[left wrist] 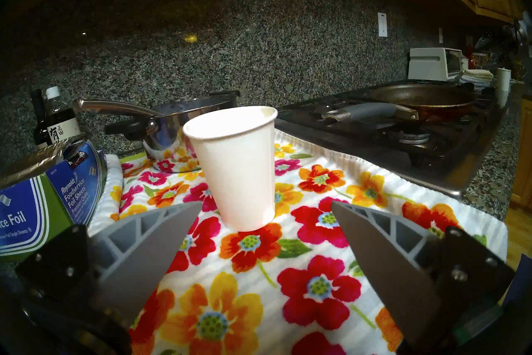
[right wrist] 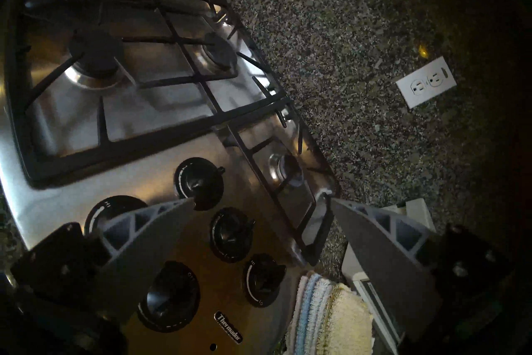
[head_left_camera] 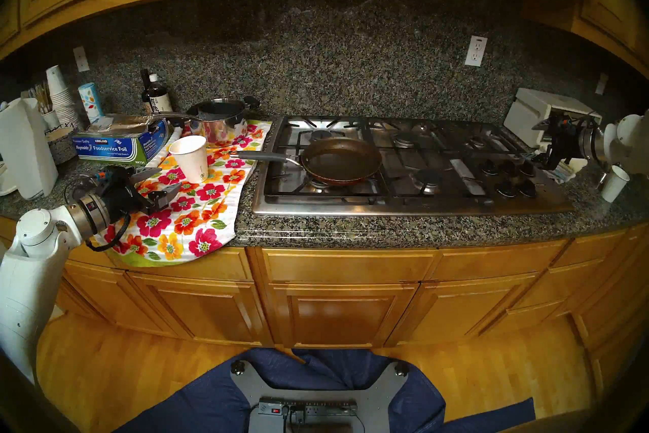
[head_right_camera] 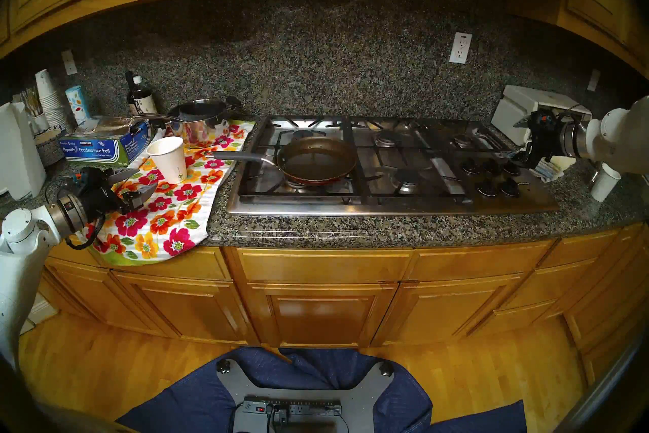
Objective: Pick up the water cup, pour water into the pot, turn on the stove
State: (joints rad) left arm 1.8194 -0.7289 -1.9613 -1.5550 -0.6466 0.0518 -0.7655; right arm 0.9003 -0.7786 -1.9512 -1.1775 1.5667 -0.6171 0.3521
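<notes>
The water cup (head_left_camera: 189, 158) (head_right_camera: 167, 160) (left wrist: 236, 170), white paper with a small green logo near its base, stands upright on a floral towel left of the stove. My left gripper (head_left_camera: 168, 179) (head_right_camera: 147, 178) (left wrist: 267, 201) is open just short of it, a finger to each side, touching nothing. The pot (head_left_camera: 340, 160) (head_right_camera: 316, 160) (left wrist: 423, 99) is a dark frying pan on the front-left burner, grey handle pointing left. My right gripper (head_left_camera: 535, 143) (head_right_camera: 514, 140) (right wrist: 262, 198) hovers open and empty above the black knobs (right wrist: 230, 233) at the right end of the steel stove (head_left_camera: 421, 205) (head_right_camera: 386, 207) (right wrist: 57, 201).
A shiny steel saucepan (head_left_camera: 219, 121) sits behind the cup on the floral towel (head_left_camera: 182, 218), and a blue foil box sits left of the towel. Bottles (head_left_camera: 156, 98) and stacked cups (head_left_camera: 61, 95) stand far left. A white toaster oven (head_left_camera: 533, 112), folded cloths (right wrist: 331, 317) and a plain white cup (head_left_camera: 614, 182) are right of the stove.
</notes>
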